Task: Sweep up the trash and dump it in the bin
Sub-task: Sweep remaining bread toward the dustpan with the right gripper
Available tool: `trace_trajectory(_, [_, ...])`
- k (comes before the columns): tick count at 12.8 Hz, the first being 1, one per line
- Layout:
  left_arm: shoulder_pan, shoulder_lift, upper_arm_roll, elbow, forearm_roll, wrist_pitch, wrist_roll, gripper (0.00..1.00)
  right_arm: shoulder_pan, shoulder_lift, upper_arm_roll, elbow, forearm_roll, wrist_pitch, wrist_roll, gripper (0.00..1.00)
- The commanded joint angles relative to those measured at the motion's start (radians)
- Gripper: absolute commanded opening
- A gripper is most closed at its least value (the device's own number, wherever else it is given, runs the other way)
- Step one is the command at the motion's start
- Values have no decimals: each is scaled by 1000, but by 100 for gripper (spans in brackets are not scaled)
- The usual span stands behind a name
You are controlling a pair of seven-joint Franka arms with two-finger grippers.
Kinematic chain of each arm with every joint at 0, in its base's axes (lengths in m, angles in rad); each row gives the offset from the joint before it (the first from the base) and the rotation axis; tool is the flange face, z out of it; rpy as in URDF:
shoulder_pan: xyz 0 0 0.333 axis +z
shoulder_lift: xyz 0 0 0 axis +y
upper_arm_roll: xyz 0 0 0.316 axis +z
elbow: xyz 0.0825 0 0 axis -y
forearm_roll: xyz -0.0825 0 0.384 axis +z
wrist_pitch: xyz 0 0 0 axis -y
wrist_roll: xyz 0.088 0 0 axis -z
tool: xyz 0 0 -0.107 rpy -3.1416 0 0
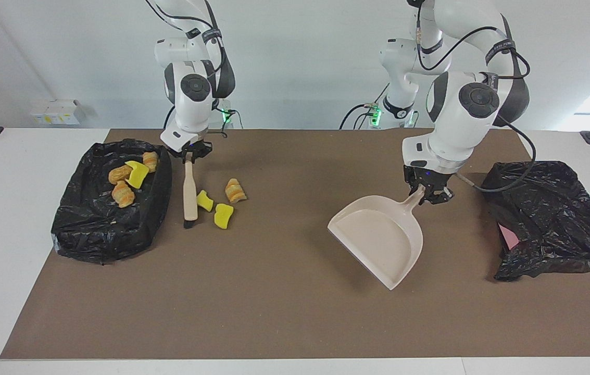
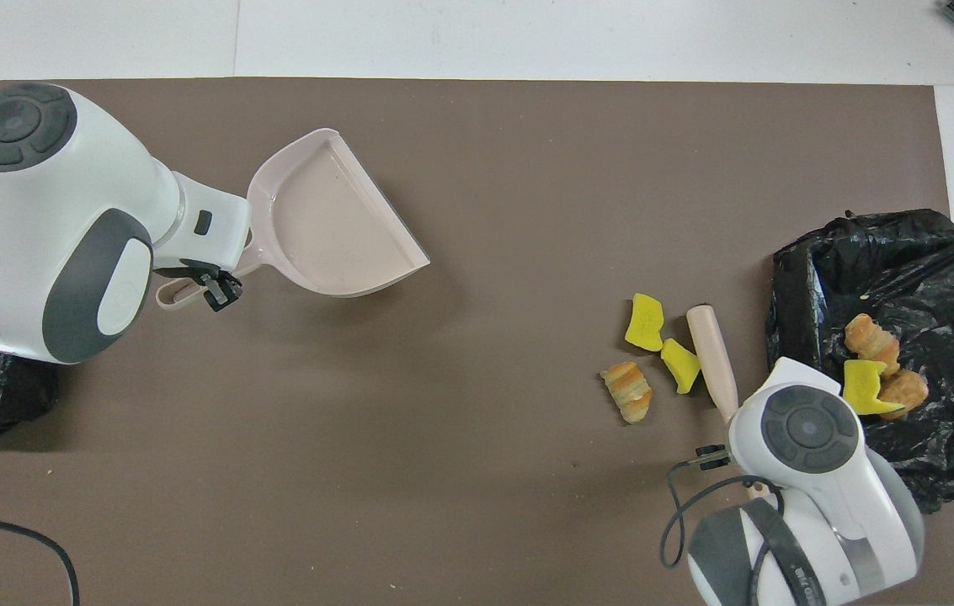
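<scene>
Three pieces of trash lie loose on the brown mat: two yellow sponge chunks (image 1: 204, 200) (image 1: 223, 215) and a croissant piece (image 1: 234, 190). Several more scraps (image 1: 129, 178) lie inside the black-lined bin (image 1: 110, 229) at the right arm's end. My right gripper (image 1: 188, 157) is shut on the top of a beige brush (image 1: 189, 190), which hangs between the bin and the sponge chunks, bristles down at the mat. My left gripper (image 1: 426, 192) is shut on the handle of the beige dustpan (image 1: 378, 239), held tilted over the mat, mouth turned toward the trash. From overhead the pan (image 2: 329, 223) looks empty.
A crumpled black bag (image 1: 550, 219) with something pink under it sits at the left arm's end of the mat. The brown mat (image 1: 274, 312) covers most of the white table. A black cable (image 2: 22, 539) trails near the left arm's base.
</scene>
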Motion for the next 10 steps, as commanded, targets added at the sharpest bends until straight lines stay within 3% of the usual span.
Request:
trace_trajectory(1, [-10,-29,-10,-37,54,-11,162,0,73,23,5,-9,161,30,5,0])
trace_trajectory(5, [-123,-71,-13,-194,141,71,168,0,160,49,5,9,393,64,9,0])
trace_trajectory(10, [-246,-135,-11,-379,152,198,165,0,260,102,7,36,471,102,84,0])
